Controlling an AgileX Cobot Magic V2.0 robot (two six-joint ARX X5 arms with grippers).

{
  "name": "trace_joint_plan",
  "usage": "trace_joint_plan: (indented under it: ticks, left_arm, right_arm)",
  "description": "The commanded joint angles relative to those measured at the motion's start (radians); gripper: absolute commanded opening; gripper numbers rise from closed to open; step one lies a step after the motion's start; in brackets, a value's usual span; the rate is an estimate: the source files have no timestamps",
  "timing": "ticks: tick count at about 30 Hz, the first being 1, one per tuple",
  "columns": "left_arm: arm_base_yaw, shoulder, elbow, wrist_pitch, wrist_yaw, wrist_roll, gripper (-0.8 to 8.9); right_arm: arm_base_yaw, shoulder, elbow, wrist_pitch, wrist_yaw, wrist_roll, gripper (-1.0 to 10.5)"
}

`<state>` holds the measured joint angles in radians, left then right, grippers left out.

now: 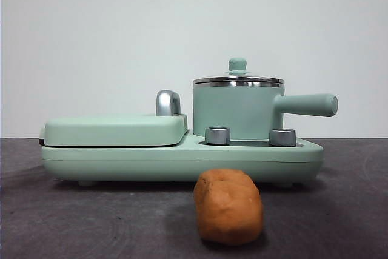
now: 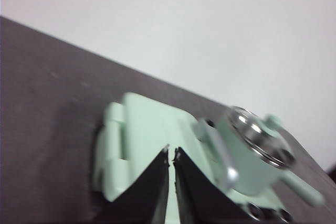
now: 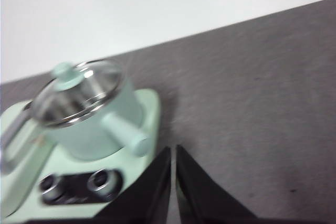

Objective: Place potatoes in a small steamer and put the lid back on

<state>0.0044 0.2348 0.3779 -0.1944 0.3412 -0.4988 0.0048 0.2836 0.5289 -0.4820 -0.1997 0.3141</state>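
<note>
Orange-brown potato lies on the table; lid covers the steamer; left gripper and right gripper clenched, empty: nothing begun.

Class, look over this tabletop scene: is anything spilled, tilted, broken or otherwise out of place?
Nothing stands out. The lid sits level on the steamer, which stands upright on its base. The potato lies intact on the table in front, apart from the appliance. No spill or damage shows.

Left gripper, right gripper: black, tapered, seemingly smooth jaws.
</note>
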Motion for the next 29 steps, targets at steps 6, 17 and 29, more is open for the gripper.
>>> trace_joint_plan:
  ticks: [6, 17, 29]
  left_arm:
    - [-0.002, 0.259, 0.285, -0.096, 0.158, 0.078, 0.22]
    - [-0.093, 0.487, 0.56, -0.256, 0.262, 0.28, 1.04]
    - [-0.199, 0.536, 0.579, -0.255, 0.262, 0.308, 4.14]
  right_arm:
    - [0.009, 0.188, 0.246, -0.13, -0.214, -0.111, 0.1]
    - [0.009, 0.342, 0.419, -0.2, -0.437, -0.195, 0.1]
    - [0.009, 0.356, 0.42, -0.202, -0.447, -0.163, 4.3]
